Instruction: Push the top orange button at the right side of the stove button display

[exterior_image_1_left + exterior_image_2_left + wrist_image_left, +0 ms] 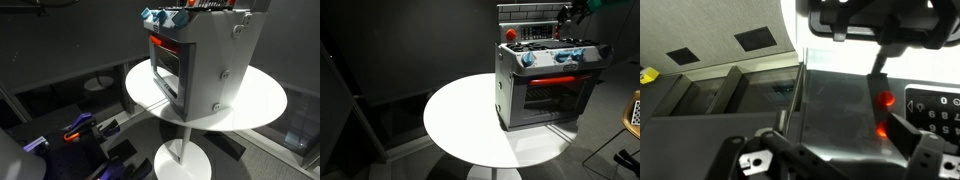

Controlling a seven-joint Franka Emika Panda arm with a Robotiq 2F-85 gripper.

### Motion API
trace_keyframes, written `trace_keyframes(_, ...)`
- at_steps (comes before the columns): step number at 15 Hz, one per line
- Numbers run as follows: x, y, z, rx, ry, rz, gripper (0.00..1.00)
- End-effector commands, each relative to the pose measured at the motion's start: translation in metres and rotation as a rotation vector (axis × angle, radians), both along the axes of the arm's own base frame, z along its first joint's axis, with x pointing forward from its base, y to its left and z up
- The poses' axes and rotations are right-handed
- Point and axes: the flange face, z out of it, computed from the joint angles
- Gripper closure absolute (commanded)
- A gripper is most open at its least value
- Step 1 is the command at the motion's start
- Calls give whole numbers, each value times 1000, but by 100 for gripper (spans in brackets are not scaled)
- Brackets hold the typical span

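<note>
The grey metal toy stove (215, 60) stands on a round white table (265, 105); it also shows in the other exterior view (545, 85), with blue knobs (560, 55) on top and an orange-red strip above the dark oven window. My gripper (570, 12) hovers above the stove's back right corner, near the back panel. In the wrist view two glowing orange buttons (886, 99) (882, 128) sit beside a dark button display (935, 110). My gripper (835, 140) looks open and empty, and one finger lies right next to the lower-seen button.
The white table (460, 120) has bare surface in front of the stove. Dark floor and walls surround it. Purple and black gear (80, 130) sits on the robot's dark base stand, left of the table. A dark bar with a stem (880, 40) crosses the top of the wrist view.
</note>
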Motion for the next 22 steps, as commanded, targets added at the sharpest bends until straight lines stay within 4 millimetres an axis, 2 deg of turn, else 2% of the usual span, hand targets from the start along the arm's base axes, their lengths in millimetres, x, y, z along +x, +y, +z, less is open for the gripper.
trace_keyframes(1, 8, -4, 6, -17, -16, -13, 0)
trace_keyframes(13, 19, -12, 3, -21, -12, -15, 0)
trace_keyframes(22, -15, -1, 16, 32, 61, -1, 0)
